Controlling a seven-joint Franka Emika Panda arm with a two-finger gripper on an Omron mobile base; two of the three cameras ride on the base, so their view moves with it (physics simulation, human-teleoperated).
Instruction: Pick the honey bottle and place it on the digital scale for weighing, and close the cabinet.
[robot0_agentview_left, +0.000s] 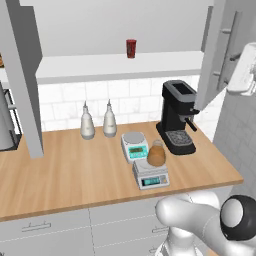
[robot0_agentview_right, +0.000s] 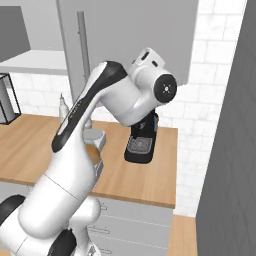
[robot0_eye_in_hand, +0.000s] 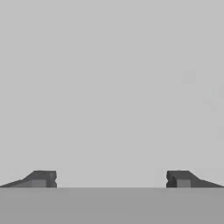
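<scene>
The amber honey bottle (robot0_agentview_left: 156, 154) stands upright on the square platform of the light-grey digital scale (robot0_agentview_left: 151, 176), near the counter's front. In the right base view the arm hides most of it, leaving a brown sliver (robot0_agentview_right: 93, 153). The cabinet stands open: its right door (robot0_agentview_left: 219, 55) swings out over the coffee machine and its left door (robot0_agentview_left: 22, 75) juts toward me. My gripper (robot0_eye_in_hand: 111, 179) is open and empty, fingertips (robot0_eye_in_hand: 43, 179) wide apart, facing a flat grey surface close up. The white hand sits beside the right door's outer face, by its bar handle (robot0_agentview_left: 231, 42).
A teal scale with a round platter (robot0_agentview_left: 135, 145) sits just behind the digital scale. Two pale nozzle bottles (robot0_agentview_left: 87, 123) stand at the tiled wall. A black coffee machine (robot0_agentview_left: 177, 117) is at the counter's right. A dark-red can (robot0_agentview_left: 131, 48) stands on the cabinet shelf.
</scene>
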